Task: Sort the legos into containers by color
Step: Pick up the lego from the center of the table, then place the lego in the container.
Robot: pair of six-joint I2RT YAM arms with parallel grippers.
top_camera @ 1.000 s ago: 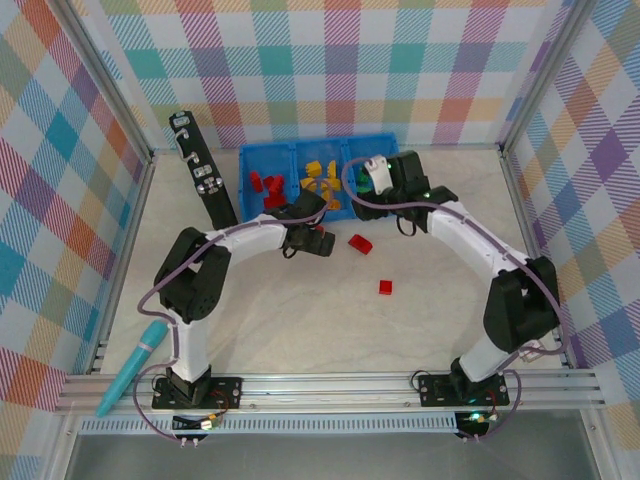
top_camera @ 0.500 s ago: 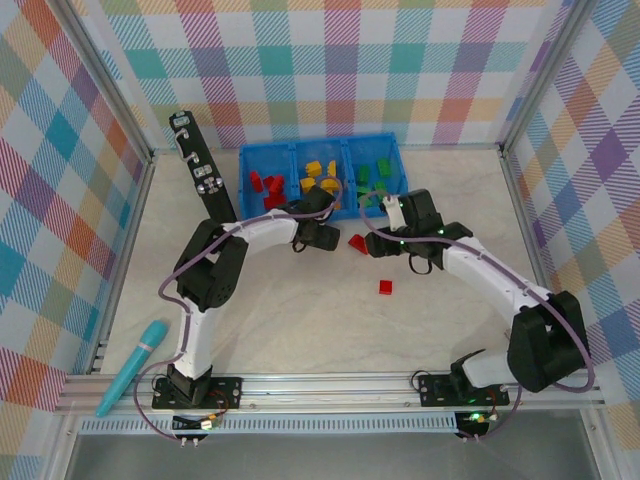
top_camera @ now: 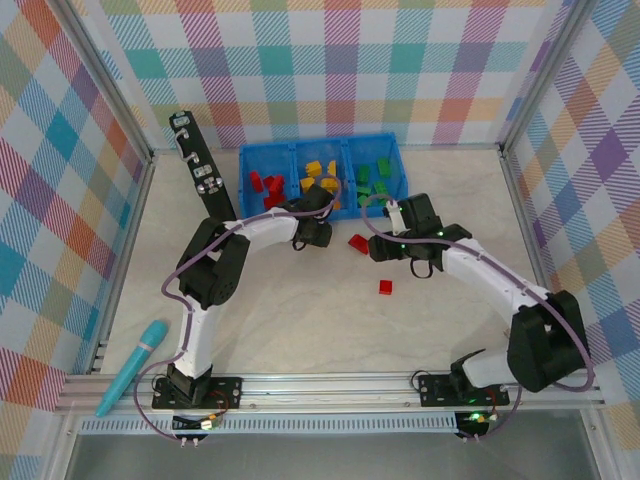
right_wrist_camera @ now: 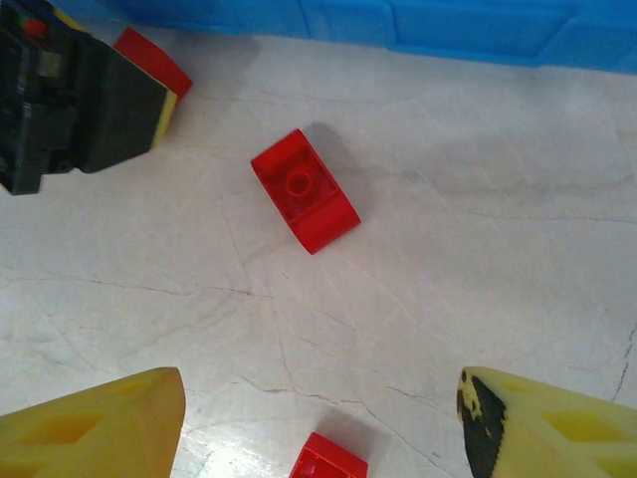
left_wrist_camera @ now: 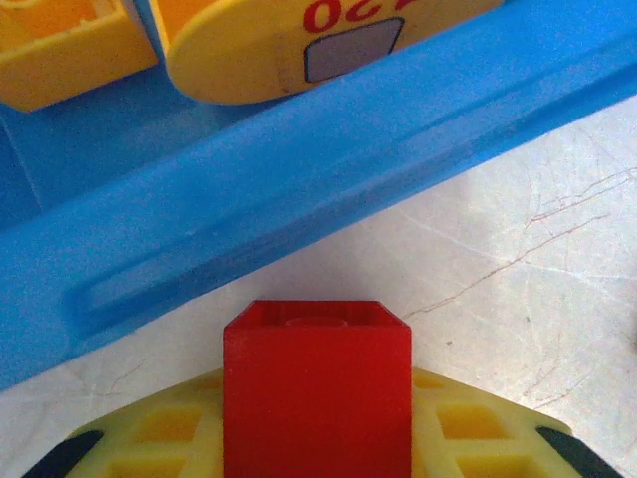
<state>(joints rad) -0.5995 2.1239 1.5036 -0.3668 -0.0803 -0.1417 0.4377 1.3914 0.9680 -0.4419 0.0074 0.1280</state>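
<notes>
— How do the left jaws stand?
— Pressed together on one red brick (left_wrist_camera: 317,388), pinched between their yellow pads (left_wrist_camera: 149,438). It sits just in front of the blue bin (left_wrist_camera: 299,169), at the near wall of the middle compartment.

— And the right jaws?
— Spread wide and pinching nothing. Their fingers (right_wrist_camera: 100,423) hover over the counter (right_wrist_camera: 498,249).

— Any loose bricks out there?
— Two, both red. A second red brick (right_wrist_camera: 328,460) lies close under the right jaws. A third red brick (right_wrist_camera: 304,189) lies nearer the bin, between the two arms' jaws. With the pinched one, that makes three red outside the bin.

— And inside?
— Three compartments side by side. The left one holds red bricks (top_camera: 266,185), perhaps four. The middle one holds yellow-orange bricks (top_camera: 320,175) and the right one green bricks (top_camera: 375,175). Those two heaps overlap too much from above to count.
</notes>
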